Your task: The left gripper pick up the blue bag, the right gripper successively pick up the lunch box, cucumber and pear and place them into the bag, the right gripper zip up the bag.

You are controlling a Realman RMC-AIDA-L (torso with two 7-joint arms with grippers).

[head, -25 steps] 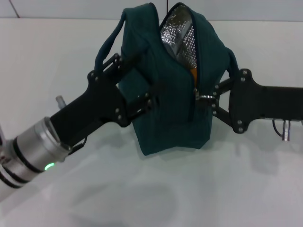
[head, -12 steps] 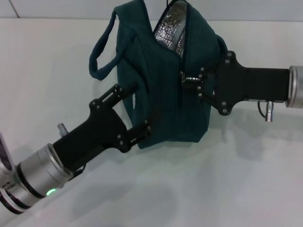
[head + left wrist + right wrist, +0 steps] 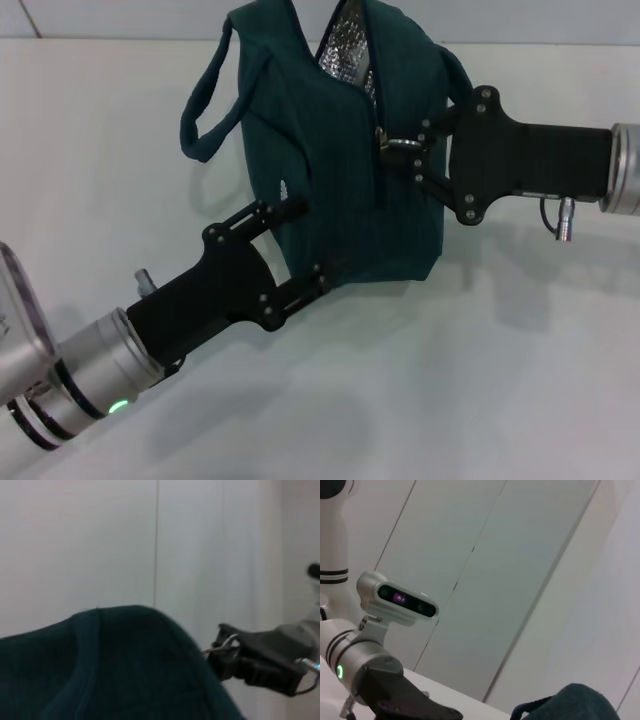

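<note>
Blue bag (image 3: 340, 170): stands upright on the white table (image 3: 480, 380), toward the far side of it; landmark for all below.
Bag mouth: zipper closed along the lower front, a narrow gap open at the top where silver quilted lining (image 3: 345, 45) shows; contents cannot be made out.
Zipper ring pull (image 3: 400, 146): on the bag's front seam, about halfway up, at the tips of the right gripper.
Right gripper (image 3: 412, 150): comes in from the bag's right side, fingers pinched narrow on the ring pull.
Left gripper (image 3: 300, 245): reaches from the near left, fingers spread moderately wide, their tips against the bag's lower left face; whether they clamp fabric cannot be told.
Loop handle (image 3: 205, 100): hangs free off the bag's left side, apart from both grippers.
Open room: bare table in front of the bag and to its right, below the right arm.
Far edge: table ends just behind the bag.
</note>
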